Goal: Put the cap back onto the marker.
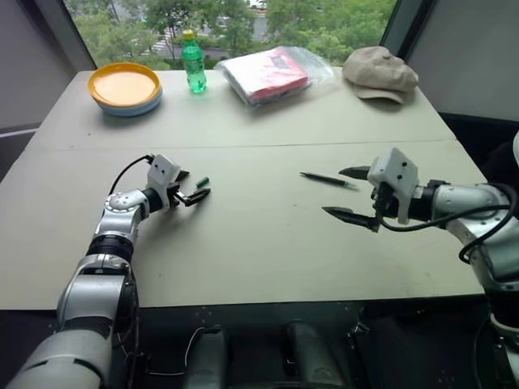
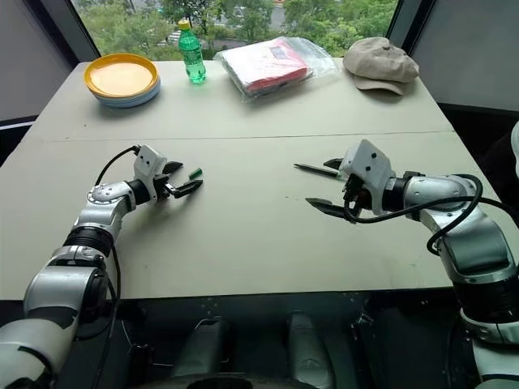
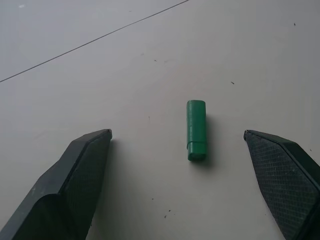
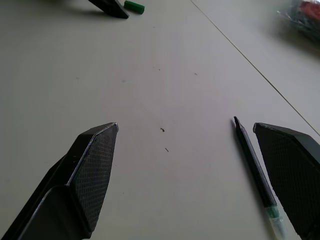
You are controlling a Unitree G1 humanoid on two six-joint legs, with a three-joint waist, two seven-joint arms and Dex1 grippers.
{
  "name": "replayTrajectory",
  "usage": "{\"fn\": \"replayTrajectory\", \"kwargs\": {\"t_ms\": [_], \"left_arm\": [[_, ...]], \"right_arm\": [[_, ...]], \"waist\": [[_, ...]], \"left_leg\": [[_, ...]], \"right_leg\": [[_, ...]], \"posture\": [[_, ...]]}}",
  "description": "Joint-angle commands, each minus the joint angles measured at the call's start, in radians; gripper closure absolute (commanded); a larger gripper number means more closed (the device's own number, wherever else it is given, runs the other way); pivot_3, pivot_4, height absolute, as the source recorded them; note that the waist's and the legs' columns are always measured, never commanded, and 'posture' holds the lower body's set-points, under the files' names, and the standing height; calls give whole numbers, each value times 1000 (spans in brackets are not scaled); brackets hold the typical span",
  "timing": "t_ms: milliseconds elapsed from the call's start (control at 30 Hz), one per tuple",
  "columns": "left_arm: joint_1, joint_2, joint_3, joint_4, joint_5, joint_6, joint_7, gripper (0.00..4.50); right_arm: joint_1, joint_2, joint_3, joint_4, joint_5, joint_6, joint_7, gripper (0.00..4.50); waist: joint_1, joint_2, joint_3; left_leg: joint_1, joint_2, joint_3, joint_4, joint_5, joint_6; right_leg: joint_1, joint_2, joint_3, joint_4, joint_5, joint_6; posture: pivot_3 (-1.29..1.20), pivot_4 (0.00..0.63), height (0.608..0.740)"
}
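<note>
Head views: we recorded a pale worktop [image 1: 268, 243]. The left tool [image 1: 191, 188] stood wide, holding nothing, at the left of the worktop, with the cap [image 1: 203, 181], a tiny green cylinder, lying just beside its fingertips. The marker [image 1: 326, 179], thin and dark, lay right of centre, just beside the far finger of the right tool [image 1: 350, 194], which also stood wide and held nothing. At the far edge we listed a yellow plate [image 1: 125, 87], a green bottle [image 1: 193, 63], a bagged red item [image 1: 272, 74] and a tan hat [image 1: 379, 73].

Left wrist view: cap [image 3: 196, 130] on the worktop between the spread fingers [image 3: 75, 180], touching neither.

Right wrist view: marker [image 4: 255, 172] flat on the worktop, close by one finger [image 4: 295, 175].
</note>
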Motion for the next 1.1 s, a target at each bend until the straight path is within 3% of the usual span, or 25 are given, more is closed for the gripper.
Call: {"fn": "replayTrajectory", "kwargs": {"t_ms": [33, 133, 233, 433, 800, 933, 1100], "left_arm": [[-5, 0, -8, 39, 32, -9, -12, 72], [-17, 5, -7, 59, 39, -12, -16, 72], [-28, 9, -7, 74, 45, -16, -20, 1381], [-43, 14, 1, 90, 53, -23, -15, 4445], [-41, 10, 7, 75, 48, -31, -69, 4445], [-12, 28, 17, -34, 11, -30, -176, 4445], [90, 67, 20, -306, -45, 67, -273, 4445]], "right_arm": [[7, 10, -37, -49, 11, -3, -29, 0], [17, 15, -37, -57, 10, -2, -39, 0], [21, 17, -36, -61, 11, -2, -47, 0], [22, 14, -39, -62, 12, -5, -53, 0], [32, 18, -48, -64, 21, -6, -59, 0], [19, 49, -56, -13, 36, -20, -65, 0], [-39, 89, -61, 142, 43, -61, -42, 0]], "waist": [[-1, 0, 0], [0, 0, 0], [-1, 0, 0], [-6, 0, 0], [-6, 0, 0], [-7, 0, 0], [-4, 0, 0]], "left_leg": [[0, 0, 0, 0, 0, 0], [0, 0, 0, 0, 0, 0], [0, 0, 0, 0, 0, 0], [2, 0, -1, 0, 0, 0], [2, 0, -1, 0, 0, 0], [1, 0, -1, 0, 0, 0], [0, 0, 0, 0, 0, 0]], "right_leg": [[0, 0, 0, 0, 0, 0], [0, 0, 0, 0, 0, 0], [0, 0, 0, 0, 0, 0], [1, 1, 0, 2, 0, 0], [1, 1, 0, 2, 0, 0], [1, 1, 0, 1, 0, 0], [0, 0, 0, 0, 0, 0]], "posture": [[0, 150, 740], [0, 150, 740], [0, 150, 740], [0, 150, 740], [0, 150, 740], [0, 150, 740], [0, 150, 740]]}}
